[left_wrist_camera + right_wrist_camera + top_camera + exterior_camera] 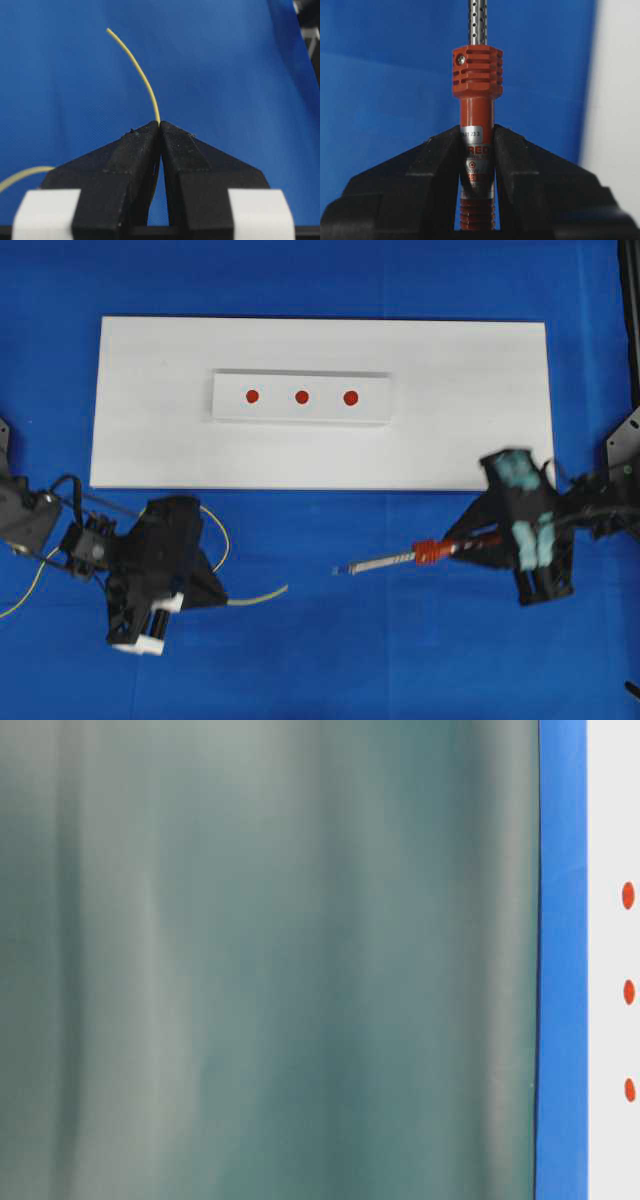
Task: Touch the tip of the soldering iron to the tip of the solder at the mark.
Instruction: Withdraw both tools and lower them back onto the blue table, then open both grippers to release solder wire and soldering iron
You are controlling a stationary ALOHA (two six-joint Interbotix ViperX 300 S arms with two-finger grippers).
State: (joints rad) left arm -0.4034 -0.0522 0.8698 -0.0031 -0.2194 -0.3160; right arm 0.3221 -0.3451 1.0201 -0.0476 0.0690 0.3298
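My left gripper is shut on the solder, a thin yellow-green wire whose bare end sticks out to the right over the blue cloth. In the left wrist view the gripper pinches the wire, which curves up and left. My right gripper is shut on the soldering iron by its orange-red handle; the silver shaft points left, tip near the middle front. In the right wrist view the gripper clamps the handle. Three red marks sit on a raised white strip.
A large white board lies across the blue cloth with the white strip on it. The table-level view is mostly blocked by a blurred grey-green surface; the red marks show at its right edge. Solder loops trail at the far left.
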